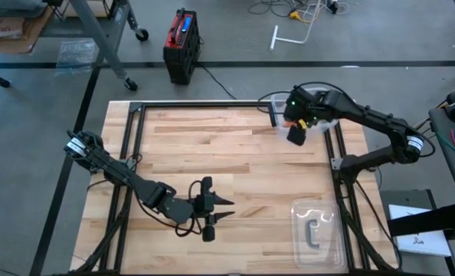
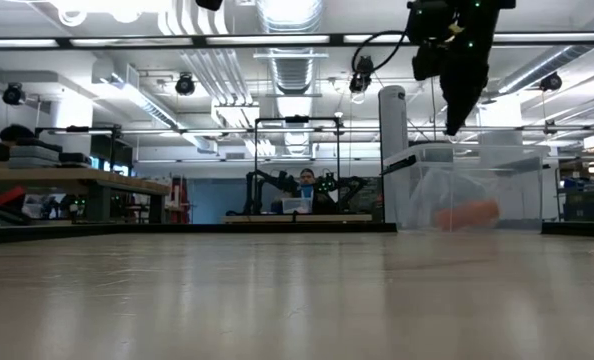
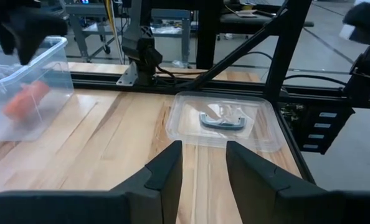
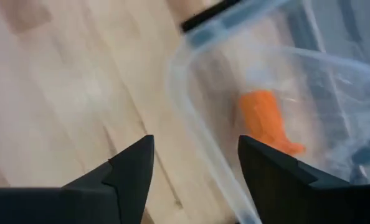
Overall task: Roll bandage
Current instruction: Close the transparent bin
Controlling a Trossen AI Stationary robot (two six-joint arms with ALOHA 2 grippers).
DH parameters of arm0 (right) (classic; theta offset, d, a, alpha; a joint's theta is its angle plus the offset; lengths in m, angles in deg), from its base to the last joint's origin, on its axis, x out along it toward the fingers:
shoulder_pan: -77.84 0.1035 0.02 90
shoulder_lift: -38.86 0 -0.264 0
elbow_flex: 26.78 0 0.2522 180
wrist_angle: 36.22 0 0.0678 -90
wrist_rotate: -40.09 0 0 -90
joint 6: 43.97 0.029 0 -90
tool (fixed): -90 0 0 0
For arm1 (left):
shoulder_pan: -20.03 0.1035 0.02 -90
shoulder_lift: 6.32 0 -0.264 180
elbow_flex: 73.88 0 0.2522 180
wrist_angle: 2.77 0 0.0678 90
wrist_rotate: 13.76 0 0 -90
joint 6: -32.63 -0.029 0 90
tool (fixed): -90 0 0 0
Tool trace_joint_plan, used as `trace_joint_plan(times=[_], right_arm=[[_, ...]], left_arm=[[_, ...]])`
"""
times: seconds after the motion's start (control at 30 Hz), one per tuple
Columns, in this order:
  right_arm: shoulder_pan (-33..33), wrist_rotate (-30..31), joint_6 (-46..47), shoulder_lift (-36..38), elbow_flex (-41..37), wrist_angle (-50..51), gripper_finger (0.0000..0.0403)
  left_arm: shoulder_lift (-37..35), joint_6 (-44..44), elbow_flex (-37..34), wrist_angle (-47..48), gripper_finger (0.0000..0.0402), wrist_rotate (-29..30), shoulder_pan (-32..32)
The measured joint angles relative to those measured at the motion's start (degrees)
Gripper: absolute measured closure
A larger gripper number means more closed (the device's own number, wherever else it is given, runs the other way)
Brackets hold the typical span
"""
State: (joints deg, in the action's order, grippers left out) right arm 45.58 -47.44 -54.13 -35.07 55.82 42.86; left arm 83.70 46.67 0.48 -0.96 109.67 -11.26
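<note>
No text, label, brand, number or sign can be read in any of the views.

One orange bandage, one clear bin, one clear lid, two pincers, one wooden table

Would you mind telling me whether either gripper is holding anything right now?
Nothing is held. The right gripper is open above the clear container, where the bandage lies; the left gripper is empty.

Rolled orange bandage inside clear plastic bin
</note>
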Motion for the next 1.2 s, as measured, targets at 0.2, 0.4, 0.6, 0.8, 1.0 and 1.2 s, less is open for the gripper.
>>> trace_joint_plan(times=[0.2, 0.4, 0.6, 0.8, 1.0, 1.2], right_arm=[[-0.1, 0.73, -8.16, 0.0, -0.86, 0.38, 0.0183], [-0.03, 5.22, -21.85, -0.15, -6.0, -1.46, 0.0201], [0.05, 6.56, -22.12, -0.24, -10.36, -10.86, 0.0214], [1.55, -8.47, -14.58, -0.24, -8.61, -18.36, 0.0226], [3.91, -21.13, -4.08, -0.24, -4.02, -28.26, 0.0238], [5.28, -21.53, -2.96, -0.23, 2.28, -22.73, 0.025]], left_arm=[[0.0, 0.0, 0.0, 0.0, 0.0285, 0.0, 0.0], [0.0, 0.0, 0.0, -0.02, 0.0287, 0.0, 0.0], [0.0, 0.0, 0.0, -0.02, 0.0287, 0.02, 0.02], [0.0, 0.0, 0.0, -0.42, 0.0287, 0.02, 0.17], [0.0, 0.19, 0.0, -0.68, 0.0287, 0.04, 0.37], [0.0, 0.22, 0.0, -0.81, 0.0287, 0.02, 0.37]])
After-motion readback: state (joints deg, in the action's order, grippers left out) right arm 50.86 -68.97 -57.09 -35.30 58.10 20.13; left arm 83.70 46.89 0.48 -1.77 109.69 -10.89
